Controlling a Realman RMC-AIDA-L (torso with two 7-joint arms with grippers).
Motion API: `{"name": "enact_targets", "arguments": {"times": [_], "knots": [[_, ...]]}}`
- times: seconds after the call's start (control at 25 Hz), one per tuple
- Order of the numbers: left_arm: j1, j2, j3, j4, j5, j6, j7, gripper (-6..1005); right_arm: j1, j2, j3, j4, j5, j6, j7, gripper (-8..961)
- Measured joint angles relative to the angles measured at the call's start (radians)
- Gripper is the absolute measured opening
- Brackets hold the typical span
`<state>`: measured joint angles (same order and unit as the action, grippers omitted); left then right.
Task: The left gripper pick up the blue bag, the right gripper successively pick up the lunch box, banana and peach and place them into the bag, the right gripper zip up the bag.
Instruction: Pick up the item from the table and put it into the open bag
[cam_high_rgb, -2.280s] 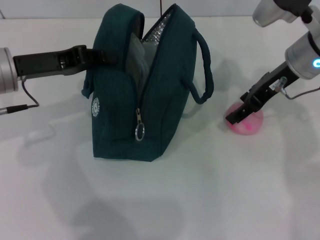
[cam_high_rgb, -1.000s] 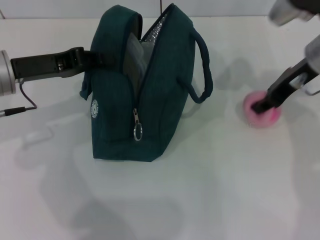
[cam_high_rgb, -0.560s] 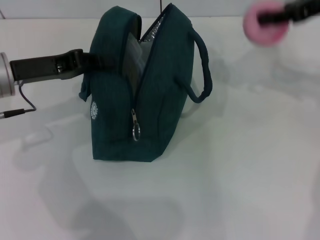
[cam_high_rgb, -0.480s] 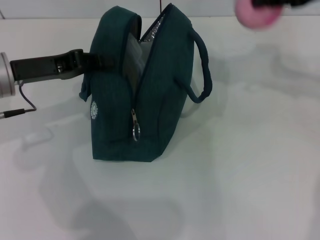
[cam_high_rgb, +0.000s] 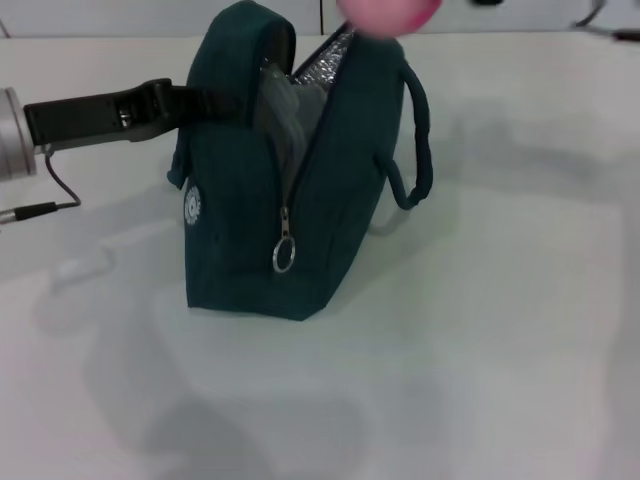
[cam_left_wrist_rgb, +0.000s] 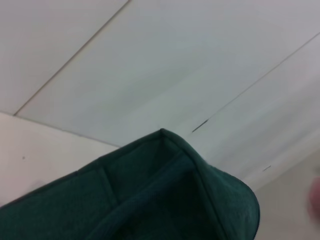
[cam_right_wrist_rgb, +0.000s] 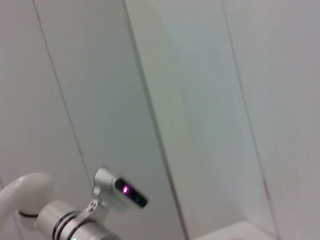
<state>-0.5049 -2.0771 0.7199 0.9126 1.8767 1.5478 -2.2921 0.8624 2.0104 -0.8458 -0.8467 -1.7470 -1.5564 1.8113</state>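
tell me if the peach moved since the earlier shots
Yes. The peach left the table on the robot's right and now hangs at the head view's top edge, just above the blue bag's open mouth.

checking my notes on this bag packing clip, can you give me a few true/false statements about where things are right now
1. The blue bag stands upright on the table with its zipper open. True.
2. The peach lies on the table to the right of the bag. False: it is in the air at the top edge of the head view, above the bag's open mouth.
3. The left gripper is at the bag's left side, at a handle. True.
4. The ring pull sits at the top of the bag. False: it hangs low on the bag's front end.
5. The right gripper's fingers show plainly around the peach. False: the right gripper is out of the head view.
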Motion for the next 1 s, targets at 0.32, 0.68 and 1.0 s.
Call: {"name": "enact_targets", "arguments": {"times": [0.32,0.68,1.0], "knots": [[0.008,-0.002,0.001,0.000,-0.019,0.000,0.004,38,0.026,0.004,-0.167,0.096,0.004,0.101,-0.063,138],[0.007,-0.003,0.001,-0.012,-0.026,0.001,0.011,39,0.027,0.015,-0.292,0.116,0.013,0.210,-0.081,86],[0.008,-0.003,0.001,-0.012,-0.026,0.001,0.016,39,0.036,0.016,-0.333,0.118,0.037,0.253,-0.089,307]]}}
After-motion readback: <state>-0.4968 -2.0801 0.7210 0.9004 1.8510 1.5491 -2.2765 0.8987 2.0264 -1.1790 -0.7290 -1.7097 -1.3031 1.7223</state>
